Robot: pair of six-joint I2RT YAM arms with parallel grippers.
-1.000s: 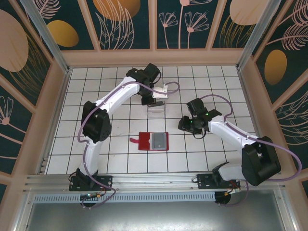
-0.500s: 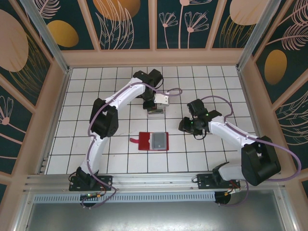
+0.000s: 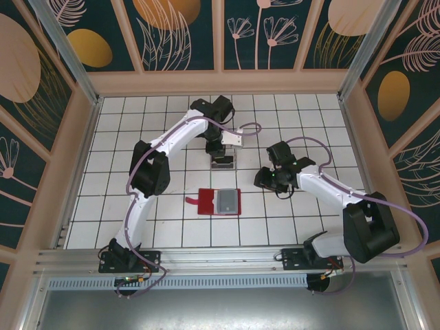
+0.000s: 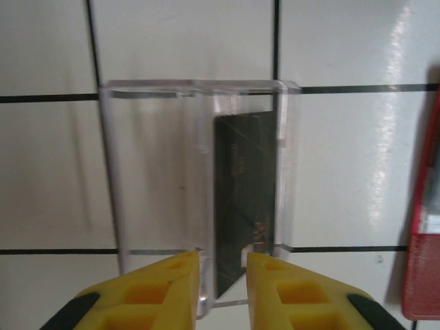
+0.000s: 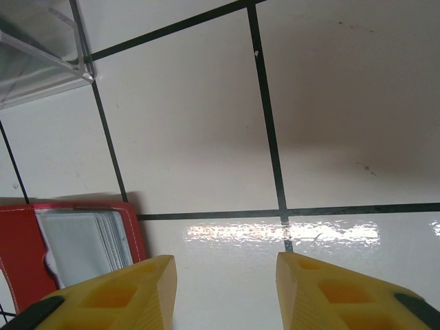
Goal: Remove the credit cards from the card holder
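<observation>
The red card holder (image 3: 210,202) lies open on the white tiles, a stack of clear plastic sleeves in its right half. In the right wrist view the card holder (image 5: 20,254) and its sleeves (image 5: 86,240) sit at the lower left. One dark credit card (image 4: 244,199) stands on edge inside the clear plastic box (image 4: 151,172). My left gripper (image 4: 223,258) hovers at the box's near end, open, the card's lower corner in the gap and free of the fingers. My right gripper (image 5: 227,265) hangs open over bare tile, right of the holder.
The clear box (image 3: 222,161) stands just behind the card holder, under my left gripper (image 3: 221,151). My right gripper (image 3: 266,180) is right of both. A wooden frame with patterned panels walls in the tiled table (image 3: 137,206).
My left arm came down to the clear box with the dark card. Its jaws have now parted and the card stands loose in the box. The right arm has stayed put.
</observation>
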